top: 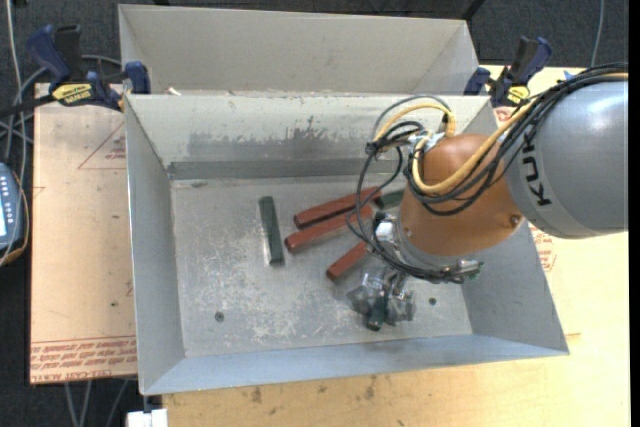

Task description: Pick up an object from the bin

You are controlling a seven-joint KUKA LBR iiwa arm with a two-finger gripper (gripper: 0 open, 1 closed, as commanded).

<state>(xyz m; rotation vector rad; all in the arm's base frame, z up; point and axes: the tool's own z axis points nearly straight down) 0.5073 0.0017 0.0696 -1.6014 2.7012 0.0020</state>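
My gripper hangs low over the bin floor at the front, right of the middle, below the orange wrist cover. Just up and left of it lies a short red-brown bar, slanting toward the gripper. Beyond that, two longer red-brown handles lie side by side, and their right ends run under the cover. I cannot make out anything held in the gripper. A slim grey-green bar lies on the floor to the left, pointing front to back.
The arm and its orange cover with cables hide the right middle of the bin. The front wall is close below the gripper. Bare floor stretches to the left and front left.
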